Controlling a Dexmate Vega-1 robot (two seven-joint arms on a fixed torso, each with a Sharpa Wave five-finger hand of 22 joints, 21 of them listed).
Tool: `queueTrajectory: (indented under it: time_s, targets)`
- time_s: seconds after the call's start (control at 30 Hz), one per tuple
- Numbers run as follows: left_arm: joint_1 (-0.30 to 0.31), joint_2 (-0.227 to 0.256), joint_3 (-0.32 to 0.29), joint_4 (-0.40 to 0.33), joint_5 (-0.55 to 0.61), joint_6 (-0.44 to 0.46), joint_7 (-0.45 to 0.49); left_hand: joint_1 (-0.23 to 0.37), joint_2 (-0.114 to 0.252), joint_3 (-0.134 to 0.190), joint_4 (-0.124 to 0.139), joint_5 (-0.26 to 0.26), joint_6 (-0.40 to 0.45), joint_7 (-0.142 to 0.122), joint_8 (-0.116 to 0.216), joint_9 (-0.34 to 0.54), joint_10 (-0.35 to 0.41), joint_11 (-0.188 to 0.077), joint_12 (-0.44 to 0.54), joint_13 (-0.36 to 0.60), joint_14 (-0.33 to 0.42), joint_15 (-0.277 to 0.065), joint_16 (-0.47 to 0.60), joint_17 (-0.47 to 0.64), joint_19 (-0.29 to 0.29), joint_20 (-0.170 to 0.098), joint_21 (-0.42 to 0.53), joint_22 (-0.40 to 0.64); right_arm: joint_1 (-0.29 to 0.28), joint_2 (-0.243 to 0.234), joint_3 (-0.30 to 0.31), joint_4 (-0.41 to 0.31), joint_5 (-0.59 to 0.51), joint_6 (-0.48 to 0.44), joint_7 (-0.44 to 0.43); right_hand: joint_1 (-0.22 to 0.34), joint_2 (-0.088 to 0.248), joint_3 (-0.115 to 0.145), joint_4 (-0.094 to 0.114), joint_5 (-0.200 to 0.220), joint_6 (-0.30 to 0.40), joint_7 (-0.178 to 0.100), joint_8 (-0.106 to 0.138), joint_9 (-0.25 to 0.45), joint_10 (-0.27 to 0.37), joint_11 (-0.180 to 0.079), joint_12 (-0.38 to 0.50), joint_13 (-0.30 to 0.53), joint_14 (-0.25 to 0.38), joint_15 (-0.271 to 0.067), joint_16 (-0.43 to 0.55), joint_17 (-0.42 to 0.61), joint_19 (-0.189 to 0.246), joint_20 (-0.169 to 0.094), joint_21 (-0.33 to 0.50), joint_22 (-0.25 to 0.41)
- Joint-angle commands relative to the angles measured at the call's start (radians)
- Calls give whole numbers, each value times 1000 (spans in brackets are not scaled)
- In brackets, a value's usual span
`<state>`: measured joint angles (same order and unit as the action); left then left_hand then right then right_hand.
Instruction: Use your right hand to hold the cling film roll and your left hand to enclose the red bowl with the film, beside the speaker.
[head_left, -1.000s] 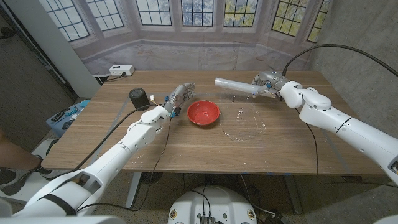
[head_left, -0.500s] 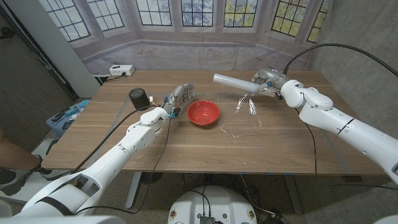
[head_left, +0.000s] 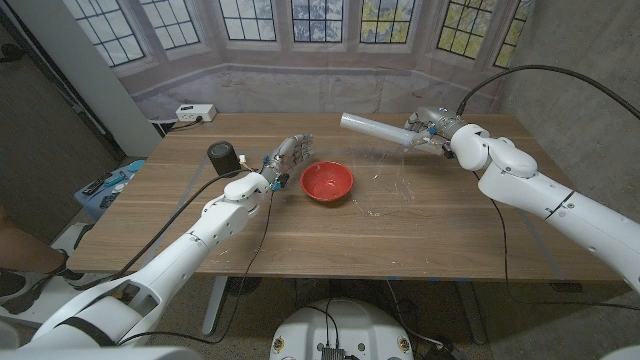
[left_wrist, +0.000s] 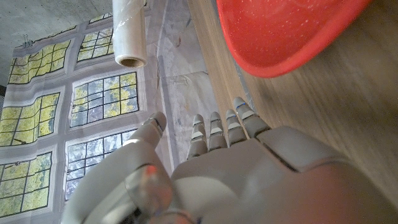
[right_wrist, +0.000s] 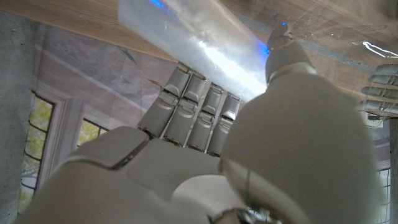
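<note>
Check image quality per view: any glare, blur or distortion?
Head view: sharp, evenly lit; thin glints off loose film on the table. Left wrist view: red bowl and cling film roll sharp, left hand soft. Right wrist view: roll blurred, glare on film; right hand out of focus.

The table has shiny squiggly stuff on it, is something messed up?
Yes. Loose film trails crumpled across the table beside the bowl, not over it. The right hand holds the roll in the air.
</note>
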<state>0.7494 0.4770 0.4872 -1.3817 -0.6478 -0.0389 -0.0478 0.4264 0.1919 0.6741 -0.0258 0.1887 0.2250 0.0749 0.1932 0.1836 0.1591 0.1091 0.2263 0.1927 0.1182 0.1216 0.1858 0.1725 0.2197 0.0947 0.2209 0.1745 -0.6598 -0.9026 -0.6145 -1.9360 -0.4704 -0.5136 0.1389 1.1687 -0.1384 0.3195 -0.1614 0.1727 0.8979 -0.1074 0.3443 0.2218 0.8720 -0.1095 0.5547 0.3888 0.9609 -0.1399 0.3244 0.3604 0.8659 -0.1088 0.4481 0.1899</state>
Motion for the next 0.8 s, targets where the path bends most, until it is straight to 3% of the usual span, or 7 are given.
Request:
queueTrajectory:
  time_s: [0.03, 0.43, 0.8]
  targets:
    - [-7, 6, -1, 7, -3, -7, -24, 10, -3, 4, 7, 4, 9, -1, 0, 5, 5, 2, -3, 5, 9, 4, 0, 3, 7, 2, -6, 3, -14, -29, -2, -141, -25, -149, 42, 154, 165, -7, -1, 9, 65, -53, 5, 1, 38, -35, 3, 3, 9, -102, -2, 3, 3, -87, 8, 2]
    - [-8, 15, -1, 13, -11, -9, -54, 11, -4, 4, 6, 4, 11, 1, 0, 5, 5, 2, -4, 6, 8, 5, -1, 2, 8, 3, -7, 3, -18, -44, -25, -269, -62, -336, 83, 160, 172, -14, 0, 10, 68, -46, 3, 2, 45, -29, 2, 5, 16, -102, 1, 8, 6, -82, 14, 2]
    - [-12, 21, -1, 24, -15, -12, -79, 10, -3, 4, 9, 4, 12, 2, -1, 5, 5, 4, -5, 6, 9, 7, -1, 3, 8, 3, -8, 3, -16, -41, -56, -340, -61, -474, 70, 165, 175, -19, 0, 11, 68, -41, 0, 2, 47, -27, -2, 3, 20, -102, 3, 12, 7, -78, 19, 2]
